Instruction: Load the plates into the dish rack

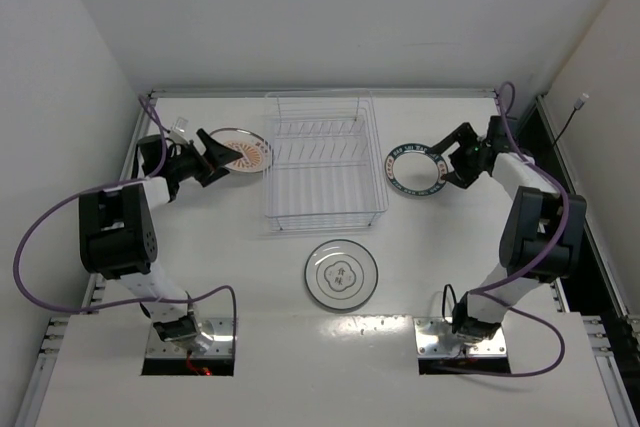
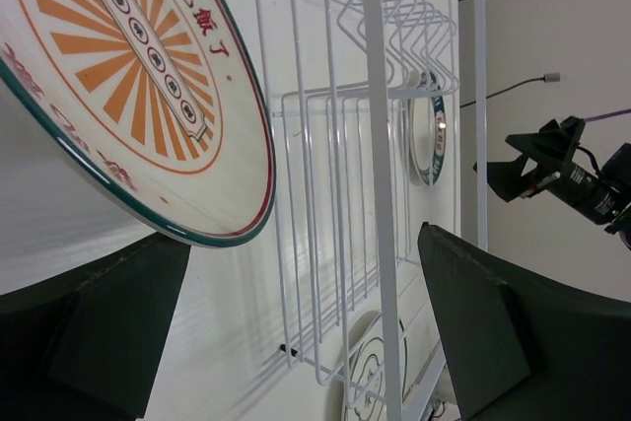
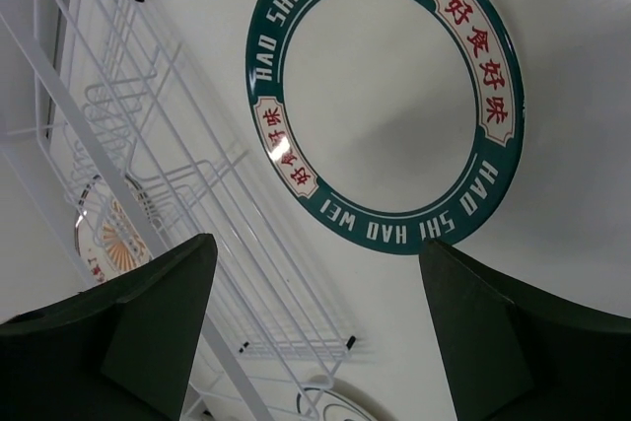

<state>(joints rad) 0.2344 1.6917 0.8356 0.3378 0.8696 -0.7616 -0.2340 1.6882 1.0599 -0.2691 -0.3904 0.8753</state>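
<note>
The wire dish rack (image 1: 323, 162) stands mid-table with no plates in it. The orange sunburst plate (image 1: 243, 152) lies left of it, the dark-rimmed plate (image 1: 415, 168) right of it, and the white plate with grey rings (image 1: 342, 273) in front. My left gripper (image 1: 214, 159) is open at the orange plate's left edge. In the left wrist view the orange plate (image 2: 128, 76) fills the upper left, its rim just above the left finger (image 2: 89, 332). My right gripper (image 1: 456, 159) is open just right of the dark-rimmed plate (image 3: 385, 96), not touching it.
The rack's side wires (image 2: 380, 145) run straight ahead of the left gripper (image 2: 306, 342), and the rack (image 3: 148, 175) shows left of the right gripper (image 3: 315, 342). White walls close the table on three sides. Purple cables loop beside both arms.
</note>
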